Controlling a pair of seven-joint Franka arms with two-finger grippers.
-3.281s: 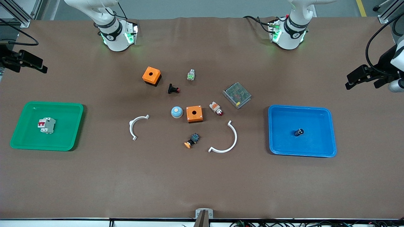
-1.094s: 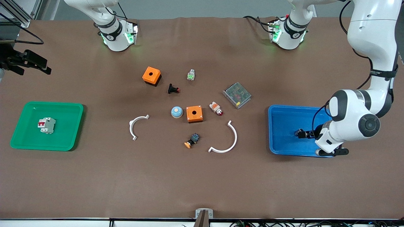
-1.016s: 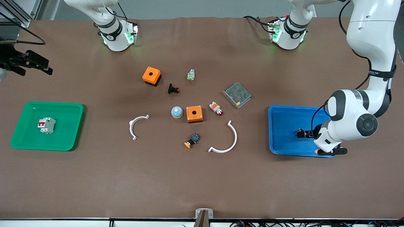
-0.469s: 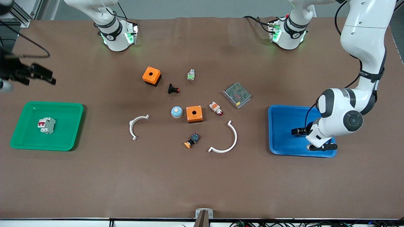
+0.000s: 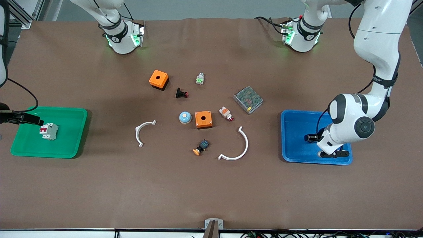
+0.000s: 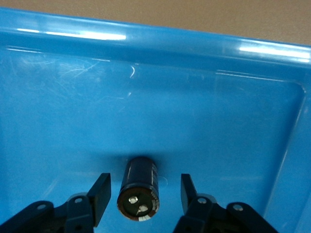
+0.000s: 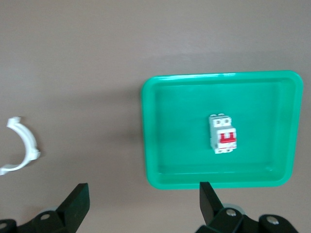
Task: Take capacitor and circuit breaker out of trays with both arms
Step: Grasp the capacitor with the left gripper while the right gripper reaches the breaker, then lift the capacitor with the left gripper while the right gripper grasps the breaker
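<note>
The capacitor (image 6: 139,191), a dark cylinder with pale marks on its end, stands upright in the blue tray (image 6: 146,43). My left gripper (image 6: 145,182) straddles it, open, with a narrow gap at each finger. In the front view that gripper (image 5: 310,138) sits low in the blue tray (image 5: 297,120) and hides the capacitor. The breaker (image 5: 49,131) (image 7: 222,134), light grey with a red lever, lies in the green tray (image 5: 66,114) (image 7: 160,97). My right gripper (image 5: 34,120) (image 7: 143,200) hangs open and holds nothing, high over the green tray's rim.
Between the trays lie two orange boxes (image 5: 158,79) (image 5: 203,119), a black push-button (image 5: 181,93), a metal mesh unit (image 5: 248,99), a blue dome (image 5: 185,117), an orange-capped button (image 5: 200,147) and two white arcs (image 5: 142,132) (image 5: 238,147).
My left arm came down into the blue tray, slid toward the table's middle and now has its fingers either side of the capacitor. My right gripper swung from the table's edge to the green tray.
</note>
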